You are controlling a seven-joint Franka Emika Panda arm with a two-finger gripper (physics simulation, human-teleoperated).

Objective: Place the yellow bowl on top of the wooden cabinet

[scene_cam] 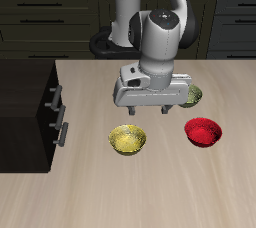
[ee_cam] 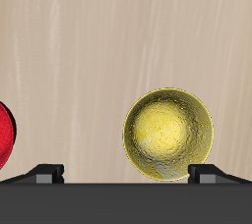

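Note:
The yellow bowl [scene_cam: 128,140] stands upright on the light wood tabletop near the middle; its speckled inside shows in the wrist view [ee_cam: 167,135]. The wooden cabinet [scene_cam: 25,102], very dark with silver bar handles, stands at the table's side, apart from the bowl. My gripper [scene_cam: 150,112] hangs above the table, a little farther back than the yellow bowl and above it. It is open and empty. In the wrist view my gripper [ee_cam: 128,174] has its fingertips [ee_cam: 47,172] wide apart, and the bowl lies close to one of them.
A red bowl [scene_cam: 203,131] stands beside the yellow bowl, on the side away from the cabinet; its edge shows in the wrist view [ee_cam: 5,135]. An olive-green bowl [scene_cam: 191,95] is farther back, partly hidden behind my hand.

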